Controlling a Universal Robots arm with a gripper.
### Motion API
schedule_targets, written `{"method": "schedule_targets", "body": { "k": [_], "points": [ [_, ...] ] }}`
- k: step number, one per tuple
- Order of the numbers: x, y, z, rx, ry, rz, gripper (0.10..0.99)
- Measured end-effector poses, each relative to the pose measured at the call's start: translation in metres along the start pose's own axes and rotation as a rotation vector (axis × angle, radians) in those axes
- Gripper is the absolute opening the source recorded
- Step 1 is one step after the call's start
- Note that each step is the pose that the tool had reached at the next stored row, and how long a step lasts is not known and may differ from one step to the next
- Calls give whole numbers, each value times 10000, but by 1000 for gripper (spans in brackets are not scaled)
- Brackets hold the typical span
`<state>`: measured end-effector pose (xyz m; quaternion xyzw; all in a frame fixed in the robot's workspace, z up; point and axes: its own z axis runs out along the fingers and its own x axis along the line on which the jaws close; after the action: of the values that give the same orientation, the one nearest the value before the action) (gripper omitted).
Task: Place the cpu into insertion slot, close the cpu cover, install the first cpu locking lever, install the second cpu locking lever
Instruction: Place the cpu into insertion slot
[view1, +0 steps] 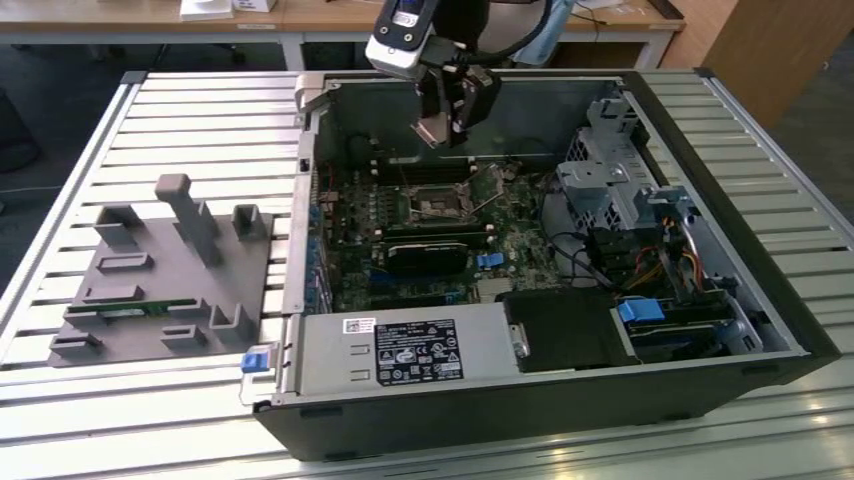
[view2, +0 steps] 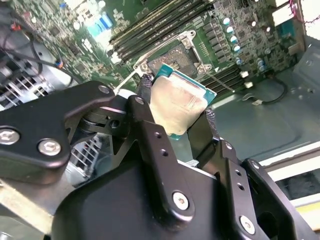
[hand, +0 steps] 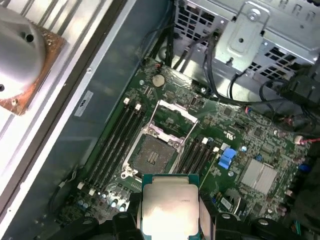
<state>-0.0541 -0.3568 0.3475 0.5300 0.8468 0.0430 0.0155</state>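
My gripper (view1: 447, 125) hangs inside the open computer case, above the motherboard (view1: 400, 270), and is shut on the cpu (view1: 430, 132). In both wrist views the cpu (view2: 177, 102) (hand: 170, 205) is a tan-silver square with a green edge, pinched by its sides between the black fingers (view2: 142, 90). The insertion slot (hand: 155, 155) (view2: 176, 56) lies bare and dark below, a clear gap under the chip. The cpu cover (hand: 174, 111) stands swung open at the slot's right side. In the exterior view the slot (view1: 434, 205) sits below the gripper.
Memory slots (hand: 117, 140) flank the socket on both sides. A black card (view1: 427, 255), the power supply (view1: 400, 350) and a drive cage (view1: 614, 180) with cables crowd the case. A grey fixture (view1: 160, 270) rests on the slatted table (view1: 80, 130) at the exterior view's left.
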Motion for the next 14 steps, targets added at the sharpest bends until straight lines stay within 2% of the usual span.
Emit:
{"method": "schedule_targets", "body": {
  "k": [9, 14],
  "points": [
    [3, -6, 39, -26, -123, 1361, 541],
    [7, -11, 67, -29, -144, 1583, 541]
  ]
}}
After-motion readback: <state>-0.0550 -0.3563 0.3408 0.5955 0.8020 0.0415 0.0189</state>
